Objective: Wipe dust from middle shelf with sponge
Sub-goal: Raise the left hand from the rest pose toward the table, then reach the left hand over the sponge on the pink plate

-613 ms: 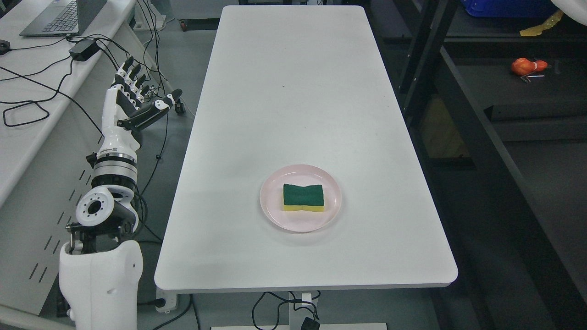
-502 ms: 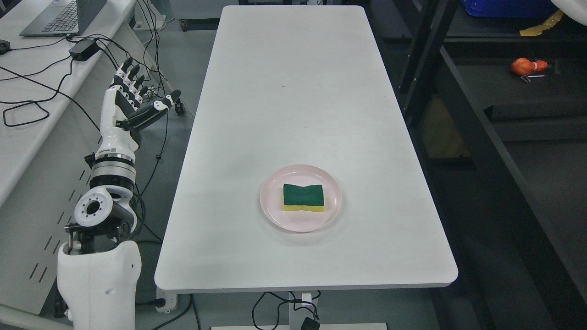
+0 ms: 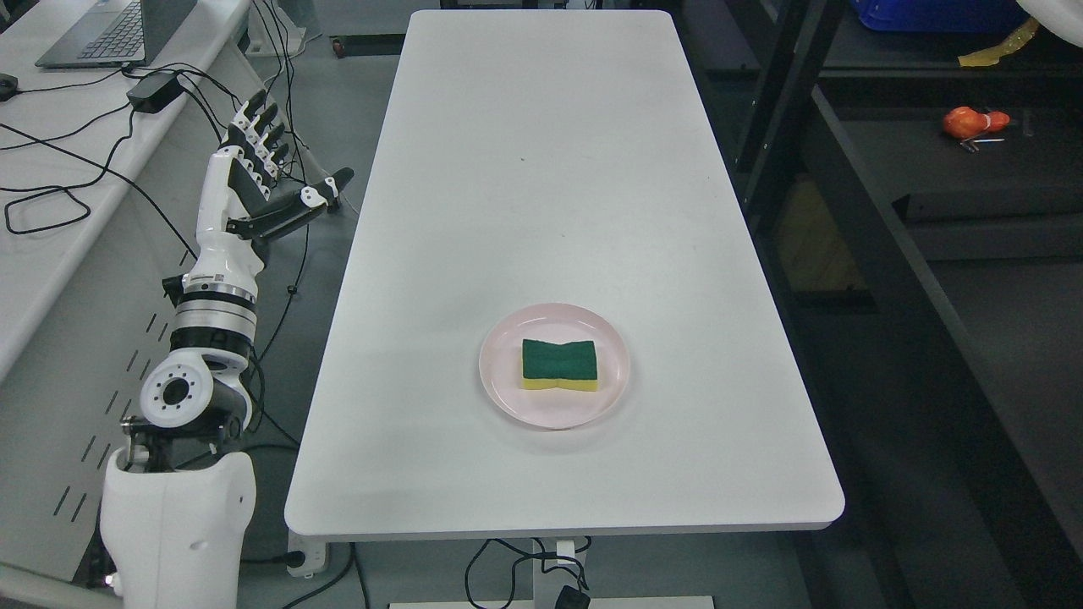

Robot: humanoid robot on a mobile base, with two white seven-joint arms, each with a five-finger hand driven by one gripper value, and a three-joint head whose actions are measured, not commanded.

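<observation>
A sponge [image 3: 559, 364] with a green top and yellow underside lies on a pink plate [image 3: 508, 385] near the front of the white table [image 3: 541, 169]. My left hand [image 3: 266, 173] is raised beside the table's left edge, well to the left of and beyond the sponge, fingers spread and holding nothing. A dark shelving unit [image 3: 897, 220] stands to the right of the table. My right arm does not show.
A side desk [image 3: 51, 228] at the left carries a laptop [image 3: 110, 34], a power adapter [image 3: 154, 90] and black cables. An orange object [image 3: 973, 123] lies on a dark shelf at the upper right. A blue bin [image 3: 931, 15] sits above it.
My left hand has lifted and shifted slightly right, toward the table's edge. The sponge and plate have not moved.
</observation>
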